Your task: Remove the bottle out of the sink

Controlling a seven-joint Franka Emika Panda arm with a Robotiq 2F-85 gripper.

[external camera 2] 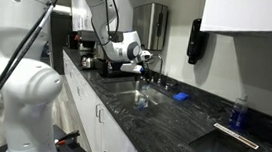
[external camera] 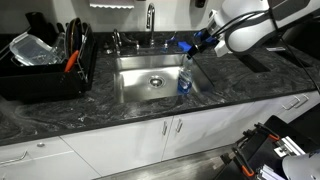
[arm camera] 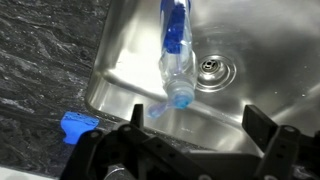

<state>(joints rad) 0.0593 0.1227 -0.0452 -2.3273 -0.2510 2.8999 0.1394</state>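
Observation:
The bottle [external camera: 185, 76] is slim and clear with a blue top. It stands upright at the right side of the steel sink [external camera: 138, 88]. In the wrist view the bottle [arm camera: 176, 60] shows from above, its blue cap nearest the camera, beside the round drain [arm camera: 212, 68]. My gripper [arm camera: 198, 125] is open and empty. It hovers above the sink's edge, just short of the bottle's top. In an exterior view the gripper [external camera: 203, 42] hangs over the counter, up and to the right of the bottle. In an exterior view the gripper [external camera 2: 146, 58] is above the sink [external camera 2: 127, 88].
A blue sponge [arm camera: 76, 126] lies on the dark marbled counter by the sink's corner and also shows in an exterior view [external camera: 183, 46]. The faucet [external camera: 150, 20] stands behind the basin. A black dish rack [external camera: 45, 65] with dishes is beside the sink. A blue bottle [external camera 2: 238, 113] stands farther along the counter.

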